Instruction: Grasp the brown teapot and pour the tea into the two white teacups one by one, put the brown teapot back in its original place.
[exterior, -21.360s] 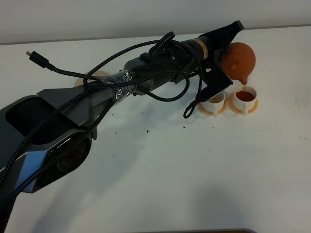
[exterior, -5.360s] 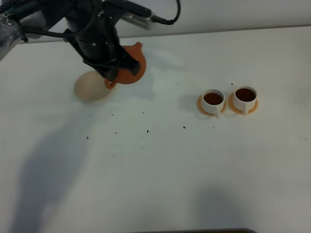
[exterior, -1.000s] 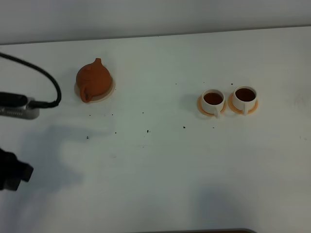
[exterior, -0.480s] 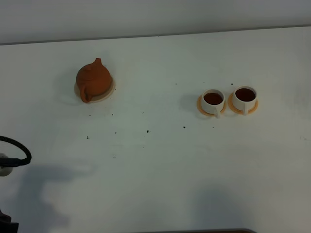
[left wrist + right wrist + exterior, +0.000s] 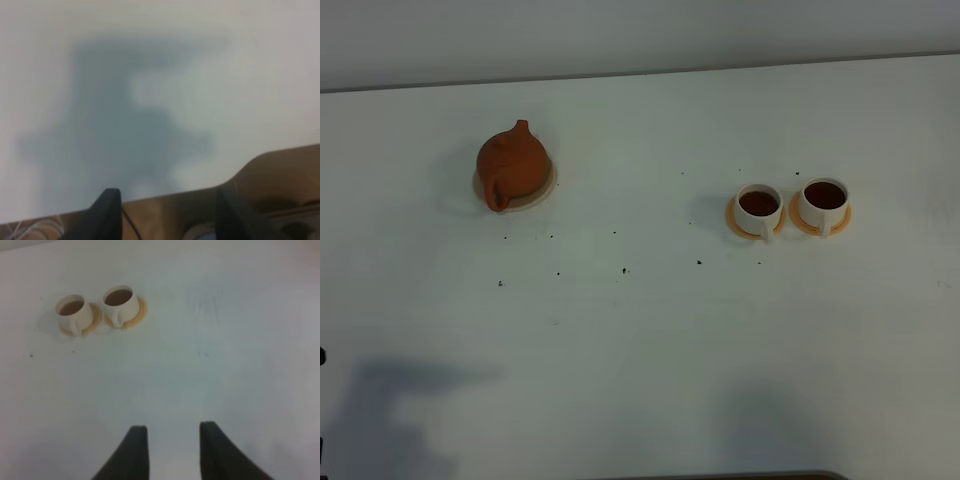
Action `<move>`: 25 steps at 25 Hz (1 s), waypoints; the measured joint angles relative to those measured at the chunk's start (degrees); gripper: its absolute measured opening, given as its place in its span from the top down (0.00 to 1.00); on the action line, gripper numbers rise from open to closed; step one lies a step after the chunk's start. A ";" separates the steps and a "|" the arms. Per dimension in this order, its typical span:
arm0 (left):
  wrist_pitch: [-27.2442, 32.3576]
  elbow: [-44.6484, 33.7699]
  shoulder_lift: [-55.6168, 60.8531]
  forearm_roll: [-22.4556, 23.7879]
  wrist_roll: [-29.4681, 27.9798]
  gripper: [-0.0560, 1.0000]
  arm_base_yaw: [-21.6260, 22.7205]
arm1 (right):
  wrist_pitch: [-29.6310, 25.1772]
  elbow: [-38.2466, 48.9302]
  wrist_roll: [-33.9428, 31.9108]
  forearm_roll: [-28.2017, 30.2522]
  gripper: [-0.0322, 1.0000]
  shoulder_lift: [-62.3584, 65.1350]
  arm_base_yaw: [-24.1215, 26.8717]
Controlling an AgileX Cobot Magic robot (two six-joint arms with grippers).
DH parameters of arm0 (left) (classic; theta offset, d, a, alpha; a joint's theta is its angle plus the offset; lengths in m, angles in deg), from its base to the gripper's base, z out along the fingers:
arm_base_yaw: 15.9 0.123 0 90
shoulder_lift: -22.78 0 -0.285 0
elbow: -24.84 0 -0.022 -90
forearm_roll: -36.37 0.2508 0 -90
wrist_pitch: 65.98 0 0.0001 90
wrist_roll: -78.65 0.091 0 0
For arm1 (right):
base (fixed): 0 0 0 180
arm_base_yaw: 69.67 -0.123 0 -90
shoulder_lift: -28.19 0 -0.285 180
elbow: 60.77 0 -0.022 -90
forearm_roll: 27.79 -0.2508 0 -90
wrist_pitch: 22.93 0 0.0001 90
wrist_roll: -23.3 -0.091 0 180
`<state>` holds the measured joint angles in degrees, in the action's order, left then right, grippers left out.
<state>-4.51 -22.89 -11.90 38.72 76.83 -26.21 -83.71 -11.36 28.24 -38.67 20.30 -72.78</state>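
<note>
Brown teapot (image 5: 512, 165) sits on its beige coaster (image 5: 542, 189); both white cups (image 5: 758, 207) (image 5: 824, 200) hold tea. My left fingers (image 5: 165, 210) and right fingers (image 5: 171, 452) hang open, empty. Task looks finished; nothing further needed.

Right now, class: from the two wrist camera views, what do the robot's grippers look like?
Little shows. The left gripper has two dark, tapering fingers, blurred, with a thin dark cable beside one. The right gripper has two dark, flat fingers with squared tips. No markings are visible on either.
</note>
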 joint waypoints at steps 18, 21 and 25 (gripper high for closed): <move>0.06 -0.05 23.67 -0.06 -0.15 0.54 0.29 | 0.00 0.00 0.00 0.00 0.73 0.00 0.00; 0.06 -0.05 25.69 -0.12 -0.15 0.54 0.29 | 0.00 0.00 0.00 0.00 0.73 0.00 0.00; 0.12 -0.06 27.24 -0.18 -0.15 0.54 1.11 | 0.00 0.00 0.00 0.00 0.73 0.00 0.00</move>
<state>-4.40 -22.96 15.34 38.54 76.68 -25.10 -83.71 -11.36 28.24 -38.67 20.30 -72.78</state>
